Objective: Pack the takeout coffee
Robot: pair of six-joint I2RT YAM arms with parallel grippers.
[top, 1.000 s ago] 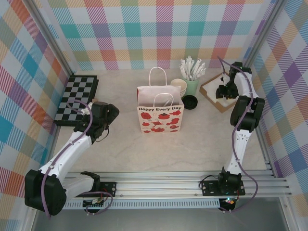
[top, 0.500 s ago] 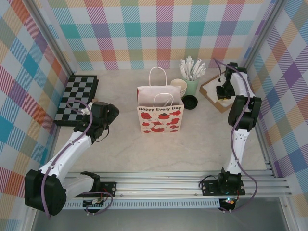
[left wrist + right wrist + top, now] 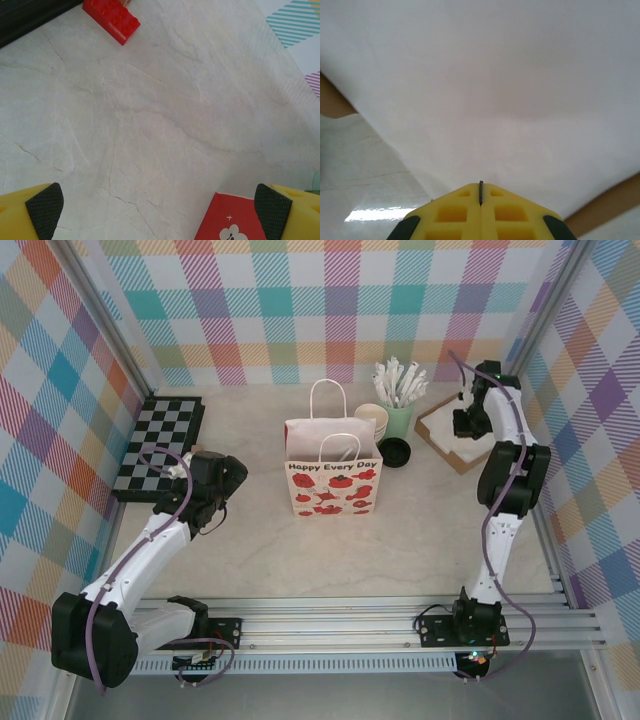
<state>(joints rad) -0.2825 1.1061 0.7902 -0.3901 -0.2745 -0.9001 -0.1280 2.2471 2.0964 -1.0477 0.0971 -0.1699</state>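
**Desk**: pale marbled top on which every item is set.

**Chessboard**: laid flat at the far left, well apart from the work.

**Paper bag**: stood upright at centre with its mouth open, judged ready to be loaded.

**Brown cardboard carrier**: set at the far right, with white paper laid on it.

**Right gripper**: lowered over that paper, jaws pressed together. Whether a sheet is pinched cannot be told.

**Left gripper**: held well above the desk beside the bag, jaws spread wide with nothing between them.

**Takeout coffee**: dark cup with a black lid, stood just right of the bag, not yet packed.

**Red brick**: loose on the desk ahead of the left gripper.
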